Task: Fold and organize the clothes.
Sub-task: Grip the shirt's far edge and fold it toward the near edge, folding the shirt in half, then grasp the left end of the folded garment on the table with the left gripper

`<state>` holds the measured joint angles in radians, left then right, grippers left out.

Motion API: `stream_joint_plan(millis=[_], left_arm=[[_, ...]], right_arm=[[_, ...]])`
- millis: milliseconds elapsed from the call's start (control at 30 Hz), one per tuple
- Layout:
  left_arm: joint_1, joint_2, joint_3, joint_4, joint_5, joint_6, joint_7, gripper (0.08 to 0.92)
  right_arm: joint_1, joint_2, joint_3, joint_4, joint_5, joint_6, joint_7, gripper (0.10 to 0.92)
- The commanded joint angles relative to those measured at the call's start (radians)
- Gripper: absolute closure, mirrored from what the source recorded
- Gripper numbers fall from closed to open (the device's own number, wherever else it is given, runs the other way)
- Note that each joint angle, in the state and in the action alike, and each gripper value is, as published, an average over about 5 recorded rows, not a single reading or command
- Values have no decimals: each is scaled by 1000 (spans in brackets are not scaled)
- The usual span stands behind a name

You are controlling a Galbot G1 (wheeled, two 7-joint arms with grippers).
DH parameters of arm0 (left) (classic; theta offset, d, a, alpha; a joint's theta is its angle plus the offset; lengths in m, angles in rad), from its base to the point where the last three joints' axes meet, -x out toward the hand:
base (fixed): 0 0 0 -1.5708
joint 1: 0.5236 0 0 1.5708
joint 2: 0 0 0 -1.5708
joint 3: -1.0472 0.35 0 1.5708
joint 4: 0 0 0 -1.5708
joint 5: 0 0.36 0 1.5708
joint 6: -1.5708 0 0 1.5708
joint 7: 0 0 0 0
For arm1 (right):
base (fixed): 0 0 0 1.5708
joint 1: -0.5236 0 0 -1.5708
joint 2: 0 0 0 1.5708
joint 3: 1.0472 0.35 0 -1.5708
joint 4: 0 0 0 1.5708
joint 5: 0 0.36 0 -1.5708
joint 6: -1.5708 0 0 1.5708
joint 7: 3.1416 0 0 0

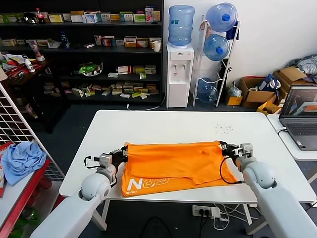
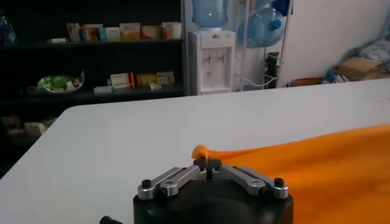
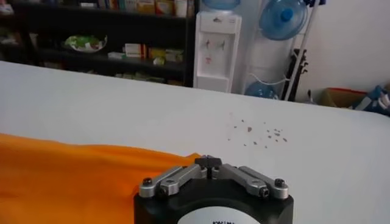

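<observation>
Where the white counter [image 1: 163, 124] meets its near edge, lies the orange T-shirt [image 1: 173, 166], folded over itself, with a doubled upper layer covering the far part and a lower layer reaching toward the near edge. Shows pale lettering [image 1: 143, 184] on that lower layer, at the near left corner. Stretches between the two arms, its far edge held up off the counter.

At the shirt's far left corner, sits the left gripper [image 1: 122, 153], clenched on the T-shirt: in the left wrist view a small raised nub of orange cloth [image 2: 200, 151] pinched right at the closed tips of the left gripper [image 2: 208, 162], with the rest of the fabric running off across the counter [image 2: 122, 146].

At the far right corner, sits the right gripper [image 1: 227, 148], likewise clenched on the T-shirt; in the right wrist view the tips of the right gripper [image 3: 208, 162] drawn together at the fabric's edge [image 3: 91, 176], with small dark specks [image 3: 256, 131] on the counter beyond.

Off the robot's left, lies a light blue cloth [image 1: 22, 158] on a separate red-edged stand [image 1: 25, 191]. Farther back, stand a water dispenser [image 1: 179, 74] and dark shelves [image 1: 79, 49]; at the right edge, an open laptop [image 1: 299, 116].
</observation>
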<state>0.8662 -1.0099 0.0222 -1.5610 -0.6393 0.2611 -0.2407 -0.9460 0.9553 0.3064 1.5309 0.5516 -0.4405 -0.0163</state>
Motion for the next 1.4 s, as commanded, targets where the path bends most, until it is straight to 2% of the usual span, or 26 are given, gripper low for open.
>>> stream_joint_plan(millis=[33, 333, 467, 767, 1200, 1333, 1400], left_arm=[[295, 107, -47, -311, 21, -6, -26, 906], [423, 98, -61, -349, 100, -14, -40, 906], [444, 67, -67, -351, 156, -57, -44, 854], [428, 13, -88, -314, 172, -97, -67, 597], [368, -34, -97, -224, -102, -14, -128, 219], [358, -39, -94, -212, -129, 2, -131, 182], [354, -42, -92, -207, -133, 1, -132, 207]], right_arm=[[-370, -55, 132, 278, -45, -5, 16, 901], [-482, -37, 166, 326, -111, -2, 12, 901], [-478, -26, 169, 313, -133, 9, 19, 874], [-472, -12, 173, 311, -137, 24, 28, 628], [-474, -5, 173, 325, -130, 20, 27, 254], [-480, -6, 177, 338, -125, 17, 26, 207], [-483, -6, 178, 345, -123, 15, 27, 204]])
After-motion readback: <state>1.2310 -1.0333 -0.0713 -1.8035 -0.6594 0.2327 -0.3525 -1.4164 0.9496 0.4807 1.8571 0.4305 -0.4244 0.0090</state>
